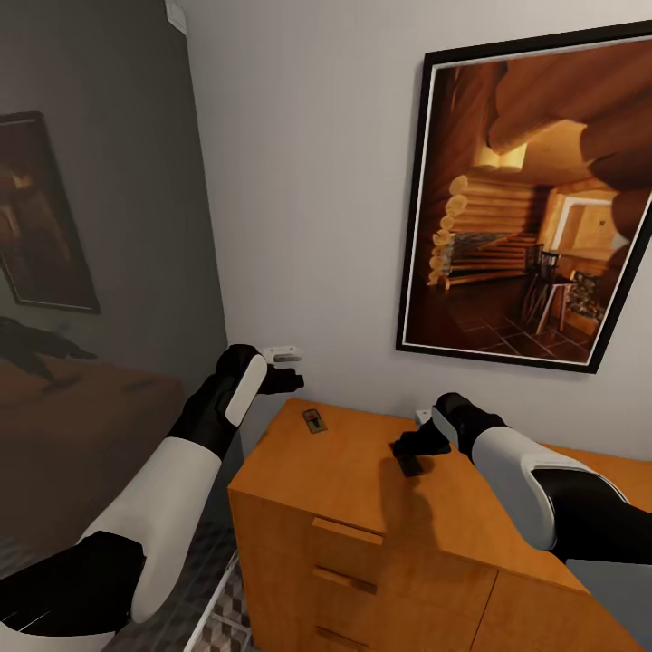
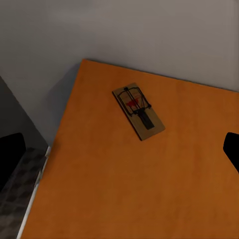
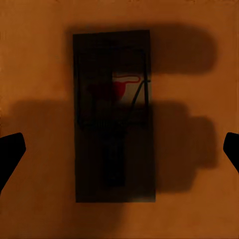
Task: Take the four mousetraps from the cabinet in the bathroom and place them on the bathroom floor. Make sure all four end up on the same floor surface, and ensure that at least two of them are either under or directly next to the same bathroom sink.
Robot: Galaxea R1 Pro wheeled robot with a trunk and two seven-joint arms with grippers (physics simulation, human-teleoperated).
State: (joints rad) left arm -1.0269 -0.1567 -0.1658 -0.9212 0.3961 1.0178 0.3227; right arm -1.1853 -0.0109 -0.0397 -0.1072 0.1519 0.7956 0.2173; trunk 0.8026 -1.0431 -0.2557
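Two mousetraps lie flat on top of an orange-brown wooden cabinet [image 1: 362,507]. One mousetrap [image 1: 314,420] [image 2: 138,110] rests near the cabinet's back left corner, just ahead of and below my left gripper [image 1: 288,380] [image 2: 119,154], which is open and empty. The other mousetrap [image 1: 409,465] [image 3: 113,117] sits in shadow directly under my right gripper [image 1: 407,448] [image 3: 119,149], whose open fingers stand wide on either side of it without holding it. A strip of the patterned bathroom floor [image 1: 226,602] shows left of the cabinet. The bathroom sink is out of view.
The cabinet stands against a white wall with a large framed cabin picture [image 1: 530,199] above it. A grey wall with a second picture [image 1: 41,213] stands at the left. The cabinet front has drawers [image 1: 349,552].
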